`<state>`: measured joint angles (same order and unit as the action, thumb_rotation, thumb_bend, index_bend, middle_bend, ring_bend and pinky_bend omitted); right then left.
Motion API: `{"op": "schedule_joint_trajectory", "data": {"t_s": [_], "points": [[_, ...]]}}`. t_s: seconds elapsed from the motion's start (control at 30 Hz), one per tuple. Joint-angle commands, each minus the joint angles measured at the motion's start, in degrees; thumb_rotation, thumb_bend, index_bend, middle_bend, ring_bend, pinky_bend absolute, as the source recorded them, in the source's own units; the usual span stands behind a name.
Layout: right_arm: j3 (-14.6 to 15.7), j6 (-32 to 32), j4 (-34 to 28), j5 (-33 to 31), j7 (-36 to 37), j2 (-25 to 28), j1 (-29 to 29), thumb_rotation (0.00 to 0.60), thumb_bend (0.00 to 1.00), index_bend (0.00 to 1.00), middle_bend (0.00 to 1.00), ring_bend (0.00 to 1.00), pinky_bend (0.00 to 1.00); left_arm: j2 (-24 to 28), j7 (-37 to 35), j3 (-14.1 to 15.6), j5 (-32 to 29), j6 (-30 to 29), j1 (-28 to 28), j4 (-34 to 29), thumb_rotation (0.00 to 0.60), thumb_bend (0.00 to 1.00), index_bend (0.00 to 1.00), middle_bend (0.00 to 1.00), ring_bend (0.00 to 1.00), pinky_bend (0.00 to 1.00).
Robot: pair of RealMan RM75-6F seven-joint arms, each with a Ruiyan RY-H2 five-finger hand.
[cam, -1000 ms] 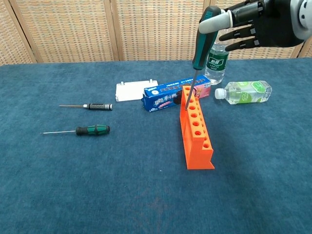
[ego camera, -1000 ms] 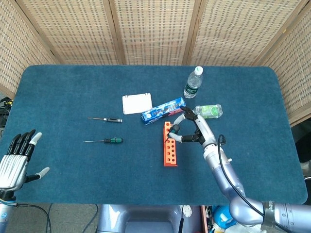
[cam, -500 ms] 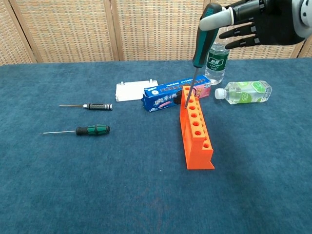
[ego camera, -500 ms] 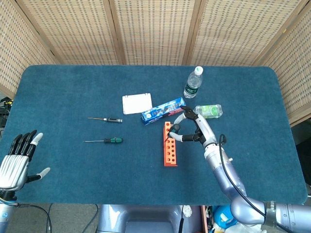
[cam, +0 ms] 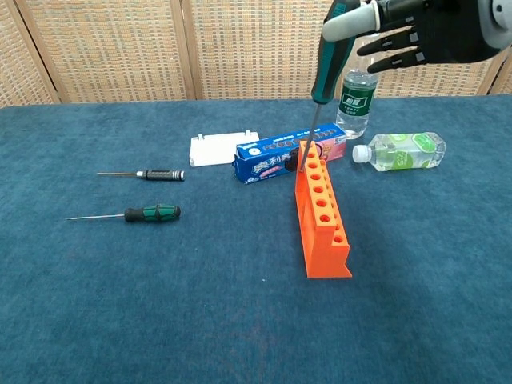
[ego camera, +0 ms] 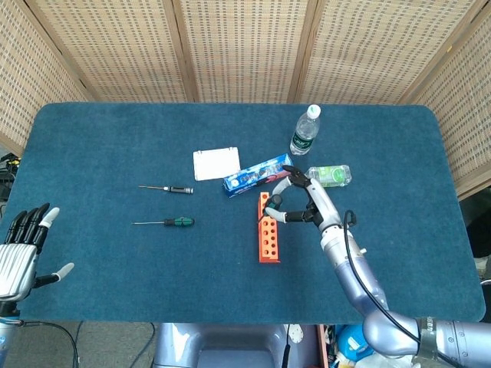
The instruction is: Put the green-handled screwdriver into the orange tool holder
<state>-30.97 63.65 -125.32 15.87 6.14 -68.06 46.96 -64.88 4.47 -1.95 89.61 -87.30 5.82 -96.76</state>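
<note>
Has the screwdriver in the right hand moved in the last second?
Yes. The screwdriver rose against the orange tool holder; right hand holds it higher.

Right hand (ego camera: 301, 201) – black fingers, pale grey tips, black cable looping off the wrist onto a silver-grey forearm. Left hand (ego camera: 21, 251) – ribbed silver back, black fingers, white-tipped thumb.

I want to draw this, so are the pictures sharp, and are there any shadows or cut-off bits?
Head view: sharp and evenly lit, with barely any shadows on the blue table. Chest view: also clear; the orange tool holder casts only a faint shadow, and the right hand holding the green-handled screwdriver is cut off at the top edge.
</note>
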Motion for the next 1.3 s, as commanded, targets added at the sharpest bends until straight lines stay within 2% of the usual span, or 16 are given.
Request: {"op": "schedule_joint_trajectory", "data": {"t_s": [0.03,0.67,1.3], "points": [[0.29,0.28,0.14,0.35,-0.04,-0.2,-0.12,0.6,0.2,0.73,0.08,0.0,0.0,-0.1,0.17,0.08,0.17,0.12,0.11,0.04,0.6,0.0,0.0,0.0,0.0,0.0],[0.73,-1.05,0.52,1.37,0.26,0.73,-0.91,0.6,0.2,0.73,0.08,0.0,0.0,-0.37,0.98,0.23,0.52,0.09,0.12,-0.15,0.6,0.0,0.0,0.0,0.0,0.0],[2.86,-2.2,3.39,4.0,1.82,-2.94,-1.5,0.6,0.2,0.73,0.08,0.0,0.0,-0.6,1.1,0.3,0.37,0.62,0.33,0.03,0.6,0.0,0.0,0.0,0.0,0.0]]}}
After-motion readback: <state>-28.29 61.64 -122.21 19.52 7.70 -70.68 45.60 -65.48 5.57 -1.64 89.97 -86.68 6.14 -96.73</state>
